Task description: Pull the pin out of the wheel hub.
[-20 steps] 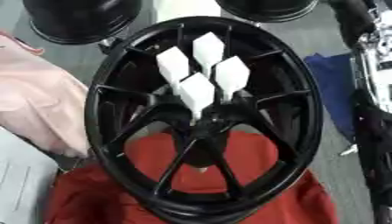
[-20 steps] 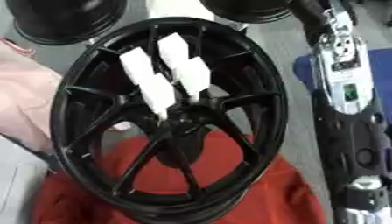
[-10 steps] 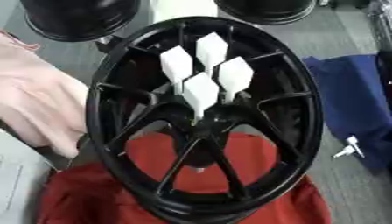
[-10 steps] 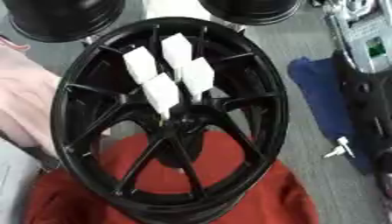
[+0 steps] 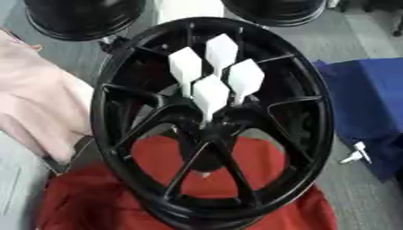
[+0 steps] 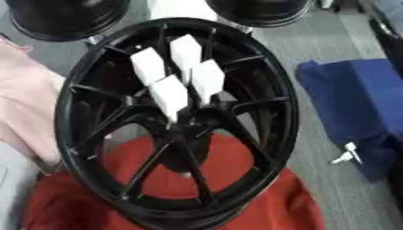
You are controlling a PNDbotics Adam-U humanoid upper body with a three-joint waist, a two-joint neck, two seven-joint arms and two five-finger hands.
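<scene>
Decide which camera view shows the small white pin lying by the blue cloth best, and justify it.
The left eye view: the small white pin lies in full view across the edge of the blue cloth. The right eye view shows it too, slightly lower and less distinct.

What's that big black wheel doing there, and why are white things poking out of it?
A black wheel sits on a red cloth. Four white pins stand up out of its hub in the middle, and none has been pulled out yet. Nothing is touching them right now: neither of the robot's hands shows in the pictures. A blue cloth lies to the right with a small white piece at its edge, a pink cloth lies to the left, and more black wheels sit behind.
</scene>
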